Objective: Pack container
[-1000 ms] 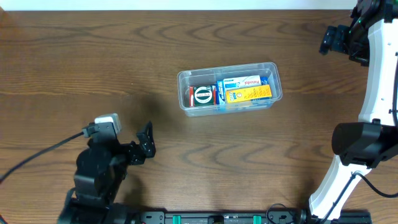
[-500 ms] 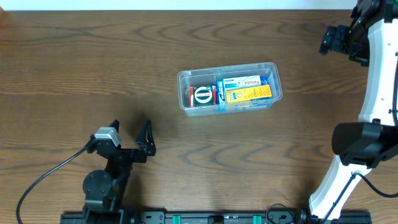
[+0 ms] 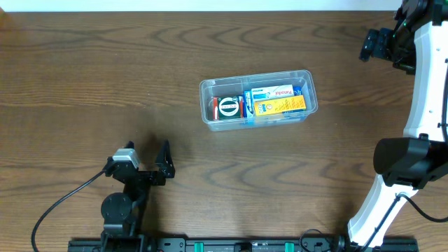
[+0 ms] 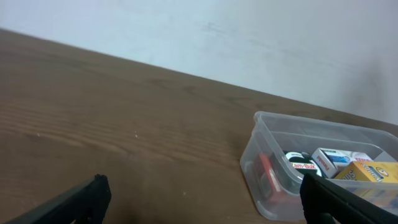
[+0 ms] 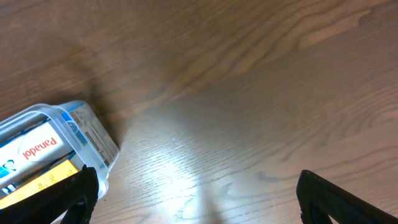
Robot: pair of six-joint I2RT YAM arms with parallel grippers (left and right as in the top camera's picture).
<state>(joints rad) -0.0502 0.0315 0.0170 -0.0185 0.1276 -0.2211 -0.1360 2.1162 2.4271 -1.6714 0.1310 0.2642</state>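
container point(image 4: 297, 118) | small boxes point(image 4: 372, 172) inside | on table point(image 4: 99, 124) | jaws apart

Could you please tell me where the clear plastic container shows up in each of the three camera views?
Overhead: container near the middle of the picture, slightly right of and above centre.
Left wrist: container at the lower right, cut off by the picture's edge.
Right wrist: container in the lower left corner, only one end showing.
Shared landmark: the yellow box lying inside it.
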